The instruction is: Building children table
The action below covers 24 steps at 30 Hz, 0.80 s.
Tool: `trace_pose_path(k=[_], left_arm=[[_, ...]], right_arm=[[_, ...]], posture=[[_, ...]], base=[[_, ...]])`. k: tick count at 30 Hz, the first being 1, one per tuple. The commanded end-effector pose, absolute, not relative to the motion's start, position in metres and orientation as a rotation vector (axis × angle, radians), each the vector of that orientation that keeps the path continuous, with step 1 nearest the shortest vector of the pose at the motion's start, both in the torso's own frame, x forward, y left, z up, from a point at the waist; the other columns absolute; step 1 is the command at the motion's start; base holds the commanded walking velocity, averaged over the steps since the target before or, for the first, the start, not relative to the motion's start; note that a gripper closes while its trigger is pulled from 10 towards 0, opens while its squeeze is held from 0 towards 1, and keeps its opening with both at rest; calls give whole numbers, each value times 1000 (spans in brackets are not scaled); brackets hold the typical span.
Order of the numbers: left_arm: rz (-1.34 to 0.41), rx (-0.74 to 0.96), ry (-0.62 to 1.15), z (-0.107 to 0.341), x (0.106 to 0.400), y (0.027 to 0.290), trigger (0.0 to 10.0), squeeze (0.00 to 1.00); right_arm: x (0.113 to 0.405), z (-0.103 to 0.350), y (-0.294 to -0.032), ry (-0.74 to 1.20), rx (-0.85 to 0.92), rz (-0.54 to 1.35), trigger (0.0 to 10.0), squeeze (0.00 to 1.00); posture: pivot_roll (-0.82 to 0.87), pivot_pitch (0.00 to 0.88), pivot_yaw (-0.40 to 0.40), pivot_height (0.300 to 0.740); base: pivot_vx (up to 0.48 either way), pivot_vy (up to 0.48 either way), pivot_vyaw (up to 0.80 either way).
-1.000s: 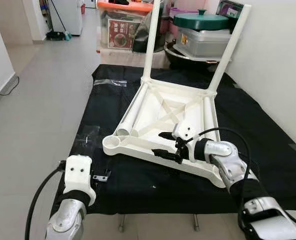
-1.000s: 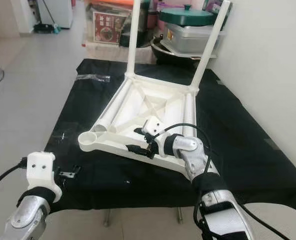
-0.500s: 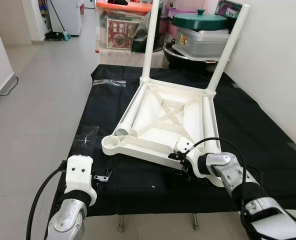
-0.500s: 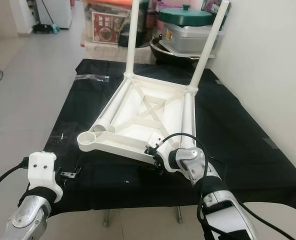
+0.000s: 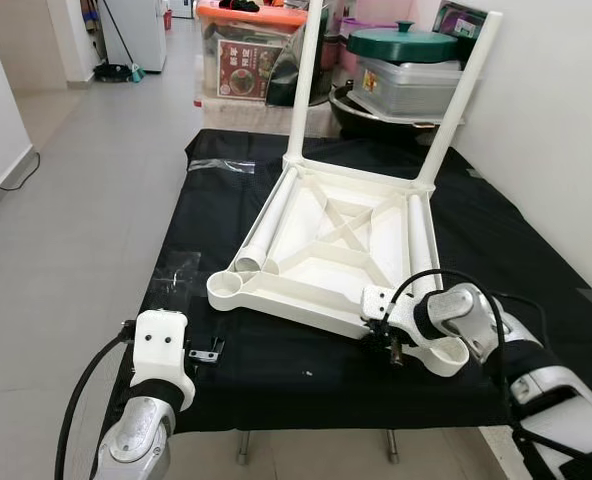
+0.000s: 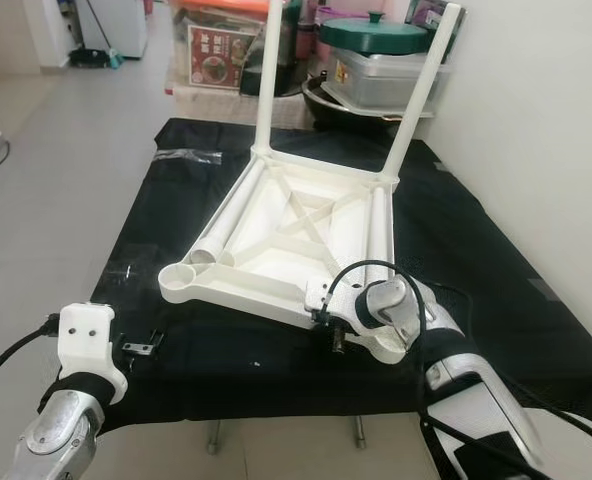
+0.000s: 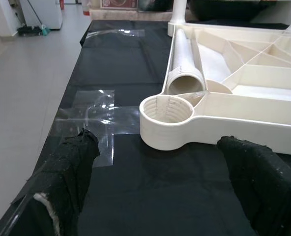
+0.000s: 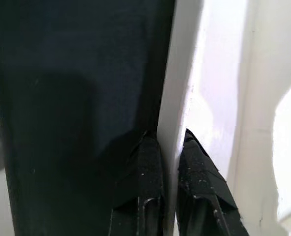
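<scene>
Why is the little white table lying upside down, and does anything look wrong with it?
The white table lies upside down on the black mat. Two legs stand up; two more lie loose inside it, not yet fitted. The right gripper pinches its near rim.

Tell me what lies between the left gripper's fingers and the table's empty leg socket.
Bare black mat, with clear tape off to one side, separates the left gripper from the socket, seen in the left wrist view.

Even, soft indoor light fills both eye views, the right one somewhat soft, with glare on the pale floor [image 5: 86, 190]. The right wrist view is close, dim and blurred; the left wrist view's near fingers [image 7: 62, 172] are soft.
</scene>
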<state>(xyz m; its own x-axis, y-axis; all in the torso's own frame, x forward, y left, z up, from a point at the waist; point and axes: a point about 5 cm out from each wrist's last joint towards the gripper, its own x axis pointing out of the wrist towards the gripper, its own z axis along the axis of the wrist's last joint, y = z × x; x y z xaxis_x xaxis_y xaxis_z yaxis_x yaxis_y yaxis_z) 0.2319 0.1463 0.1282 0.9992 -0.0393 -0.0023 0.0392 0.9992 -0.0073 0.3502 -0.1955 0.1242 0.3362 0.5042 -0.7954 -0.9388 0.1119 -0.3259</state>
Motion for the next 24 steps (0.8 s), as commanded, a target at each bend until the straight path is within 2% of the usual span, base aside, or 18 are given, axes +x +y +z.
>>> trace_pose_path(k=[1, 11, 15, 16, 19, 20, 21, 24], left_arm=[[-40, 0, 11, 125, 232, 144, 10000, 0], [-38, -2, 17, 124, 231, 144, 10000, 0], [-39, -3, 18, 124, 231, 144, 10000, 0], [-39, -3, 19, 124, 231, 143, 10000, 0], [-39, -4, 21, 123, 231, 143, 10000, 0], [-40, -3, 25, 122, 230, 143, 10000, 0], [-41, -3, 26, 122, 230, 142, 10000, 0], [-41, -3, 27, 122, 230, 142, 10000, 0]], right_arm=[[350, 133, -201, 556, -1108, 1210, 0, 0], [333, 131, -207, 525, -1212, 1428, 0, 0], [331, 131, -211, 526, -1259, 1443, 0, 0], [332, 132, -218, 540, -1333, 1426, 0, 0], [335, 135, -225, 561, -1383, 1384, 0, 0], [346, 144, -243, 603, -1502, 1194, 0, 0], [351, 148, -250, 614, -1550, 1108, 0, 0], [354, 150, -255, 624, -1597, 1044, 0, 0]], posture=[[153, 0, -130, 740], [145, 0, -130, 740], [145, 0, -130, 740], [138, 0, -130, 740], [137, 0, -130, 740], [134, 0, -129, 740], [134, 0, -129, 740], [135, 0, -130, 740]], base=[[0, 0, 0], [0, 0, 0], [0, 0, 0], [0, 0, 0], [0, 0, 0], [0, 0, 0], [0, 0, 0], [0, 0, 0]])
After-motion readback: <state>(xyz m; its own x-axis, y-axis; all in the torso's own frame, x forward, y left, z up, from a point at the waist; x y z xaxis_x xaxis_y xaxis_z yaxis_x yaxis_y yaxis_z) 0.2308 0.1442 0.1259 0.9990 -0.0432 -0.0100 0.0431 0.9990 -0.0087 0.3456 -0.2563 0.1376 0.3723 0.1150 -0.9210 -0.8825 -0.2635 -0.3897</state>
